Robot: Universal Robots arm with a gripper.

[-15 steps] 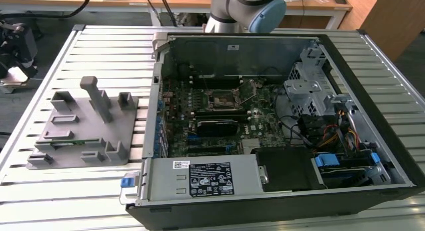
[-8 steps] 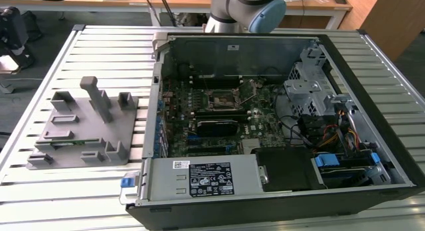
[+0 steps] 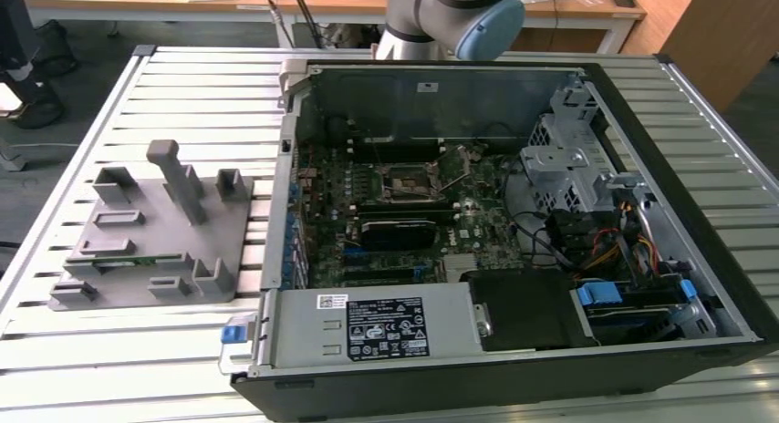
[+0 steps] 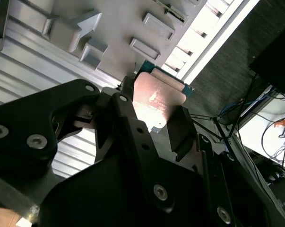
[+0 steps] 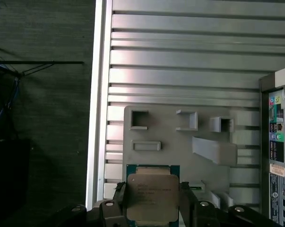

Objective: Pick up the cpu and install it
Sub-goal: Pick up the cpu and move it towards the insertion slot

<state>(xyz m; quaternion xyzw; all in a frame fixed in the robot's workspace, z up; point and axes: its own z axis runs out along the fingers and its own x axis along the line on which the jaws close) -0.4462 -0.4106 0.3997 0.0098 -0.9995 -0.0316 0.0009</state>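
First wrist view: you can't see btm edge of flat square silver-topped cpu (image 5: 151, 191), cut off by btm border of picture.

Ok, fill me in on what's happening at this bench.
The robot's gripper is shut on the cpu, its fingers clamping two opposite edges, holding the chip above the grey fixture tray on the slatted table. The open computer case lies beside the tray, and the chip has not reached its motherboard socket yet.
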